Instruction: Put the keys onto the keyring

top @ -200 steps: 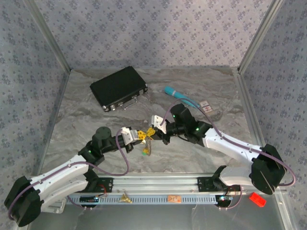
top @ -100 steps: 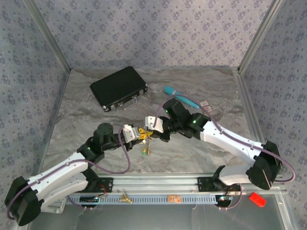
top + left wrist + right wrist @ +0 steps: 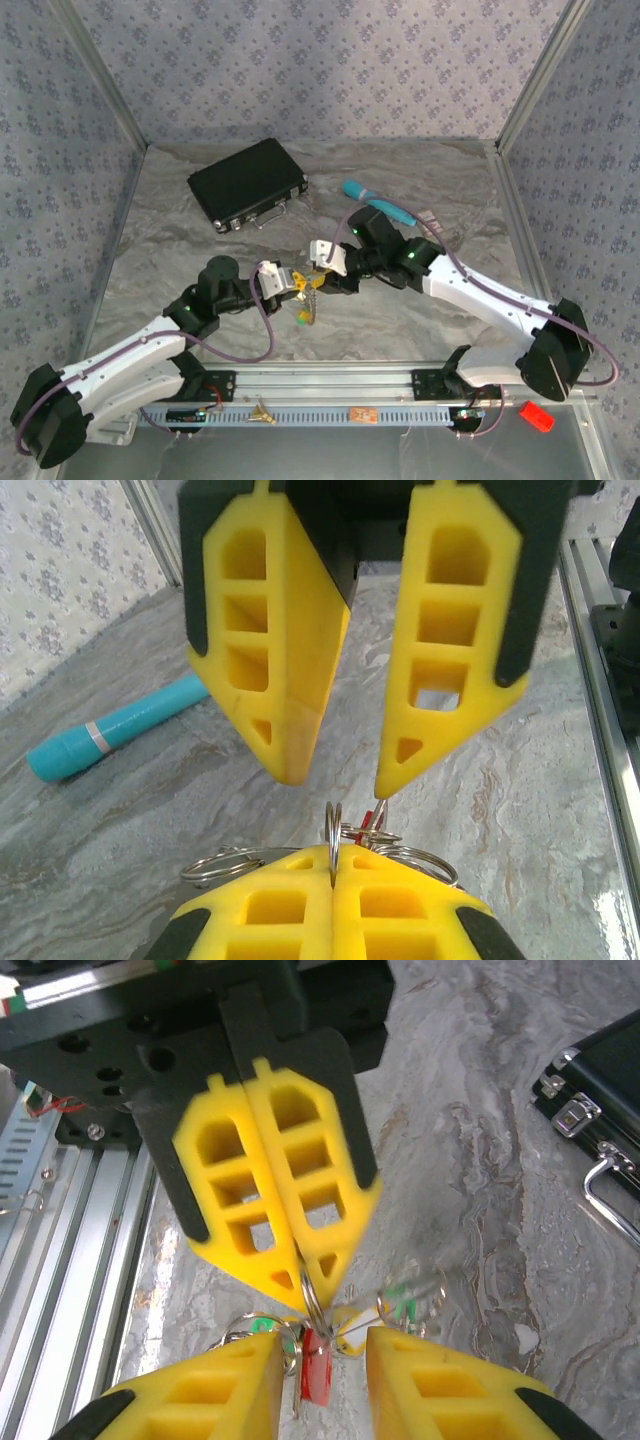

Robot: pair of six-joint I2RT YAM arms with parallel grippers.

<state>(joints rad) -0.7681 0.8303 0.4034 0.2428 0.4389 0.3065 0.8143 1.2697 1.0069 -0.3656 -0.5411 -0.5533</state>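
My left gripper [image 3: 291, 283] is shut on a thin wire ring of the keyring [image 3: 306, 308], which hangs below it with the keys [image 3: 300, 318] above the table's near middle. In the left wrist view my left gripper [image 3: 335, 865] pinches that ring [image 3: 334, 830] edge-on, with further rings to either side. My right gripper [image 3: 324, 272] faces it, open. In the right wrist view my right gripper [image 3: 320, 1360] straddles a red key [image 3: 316, 1372]. A yellow key [image 3: 362, 1322] and a blurred green key [image 3: 400, 1305] hang beside it.
A black case [image 3: 247, 183] lies at the back left and a teal pen-shaped tool [image 3: 378, 203] behind the right arm. A metal rail [image 3: 330, 385] runs along the near edge. A red block [image 3: 536, 416] sits at the bottom right.
The right gripper has shifted slightly and now meets the left tip to tip. The left gripper still holds the ring, and the keys hang in about the same place.
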